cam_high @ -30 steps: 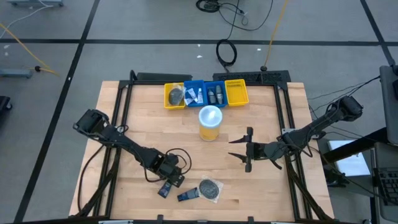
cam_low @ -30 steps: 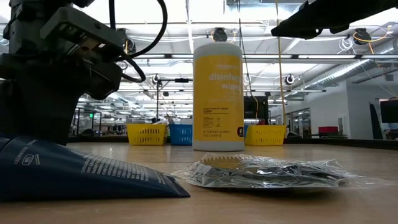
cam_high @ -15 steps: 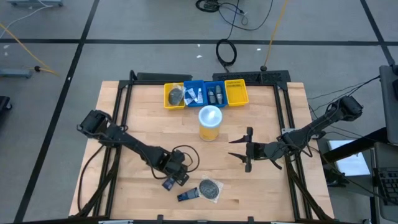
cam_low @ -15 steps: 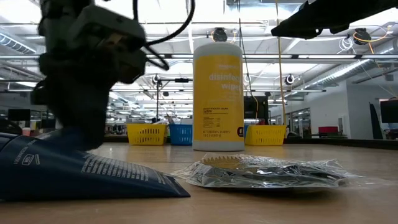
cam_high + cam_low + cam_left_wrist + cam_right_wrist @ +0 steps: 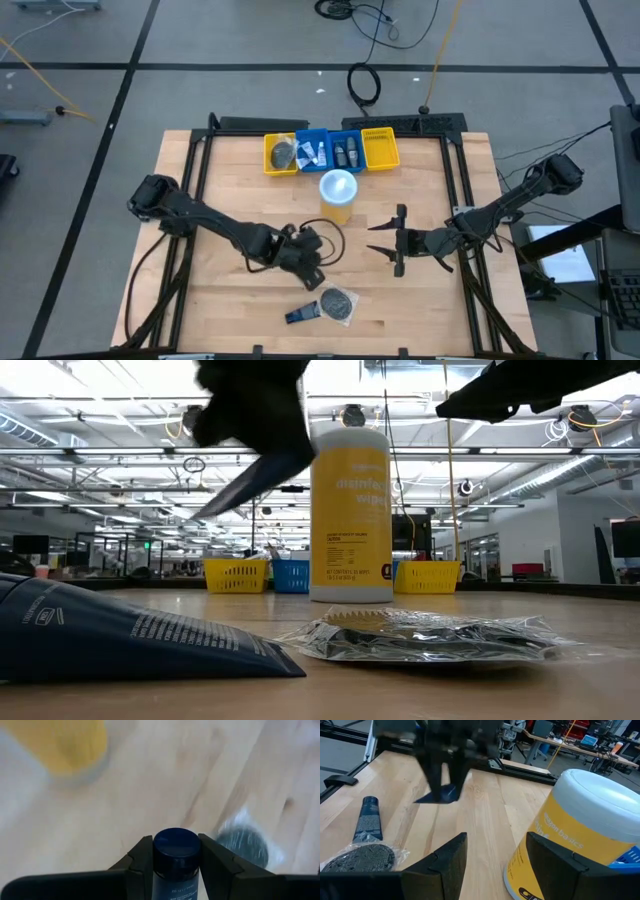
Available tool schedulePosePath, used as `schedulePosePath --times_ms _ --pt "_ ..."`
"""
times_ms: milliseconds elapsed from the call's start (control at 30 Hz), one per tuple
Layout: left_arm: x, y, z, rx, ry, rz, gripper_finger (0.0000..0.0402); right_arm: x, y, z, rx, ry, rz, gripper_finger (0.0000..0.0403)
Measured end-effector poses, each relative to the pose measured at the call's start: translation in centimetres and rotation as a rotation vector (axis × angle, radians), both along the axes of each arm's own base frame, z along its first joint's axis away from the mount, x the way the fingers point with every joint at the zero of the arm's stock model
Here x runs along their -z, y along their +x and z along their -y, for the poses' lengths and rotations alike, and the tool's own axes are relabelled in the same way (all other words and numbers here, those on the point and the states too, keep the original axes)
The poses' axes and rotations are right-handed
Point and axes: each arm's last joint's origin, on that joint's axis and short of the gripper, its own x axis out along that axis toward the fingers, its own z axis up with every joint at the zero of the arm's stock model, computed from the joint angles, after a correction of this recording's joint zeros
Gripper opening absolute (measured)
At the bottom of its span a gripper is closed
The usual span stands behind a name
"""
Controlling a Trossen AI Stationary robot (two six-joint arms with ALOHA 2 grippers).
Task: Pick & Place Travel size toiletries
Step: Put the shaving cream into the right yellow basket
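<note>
While the left gripper (image 5: 312,262) hangs over the middle of the table (image 5: 230,185), just in front of the yellow wipes canister (image 5: 338,198), it's got a dark navy tube (image 5: 175,865) pinched between its fingers, cap end poking out past the fingertips in the left wrist view. In the right wrist view you can see the flat crimped tail of it dangling below the jaws, clear of the wood. My guess is this thing is light and squishy in the body but stiff at the cap, so grabbing near the cap shoulder like it's doing seems the smart spot; squeeze the soft middle and it could slide or bulge. Next along, near the front edge, a second navy tube (image 5: 299,315) lies flat with a round grey packet (image 5: 339,303) in clear crinkly wrap touching its end. That packet looks flat and slippery, probably a pain to get under, best nipped by an edge. At the back of the table sit the yellow and blue bins (image 5: 330,151), some already holding small items. Over on the right, the right gripper (image 5: 399,240) waits above the table beside the canister, fingers spread wide with nothing between them.
</note>
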Motion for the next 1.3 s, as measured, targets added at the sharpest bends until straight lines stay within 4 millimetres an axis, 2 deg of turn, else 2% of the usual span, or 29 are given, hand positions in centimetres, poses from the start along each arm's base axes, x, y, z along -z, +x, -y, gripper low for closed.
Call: schedulePosePath --times_ms 233,400,800,933,1300 --pt "-4.8 1.7 -0.6 0.03 0.28 0.162 0.0111 0.0 0.0 0.0 0.004 0.018 0.005 0.0196" --pt "-7.0 2.4 -1.2 0.018 0.432 0.237 0.0111 -0.2 0.1 0.0 0.007 0.036 0.027 0.0196" --pt "-9.9 4.4 -2.1 0.07 0.606 0.461 0.0111 -0.6 0.2 0.1 0.035 0.053 0.067 0.0196" --pt "-10.5 4.6 -2.4 0.083 0.654 0.498 0.0111 -0.7 0.4 0.8 0.119 0.046 0.08 0.0196" --pt "-11.6 5.2 -3.9 0.036 0.768 0.54 0.0111 -1.9 1.3 2.6 0.204 0.098 0.203 0.0196"
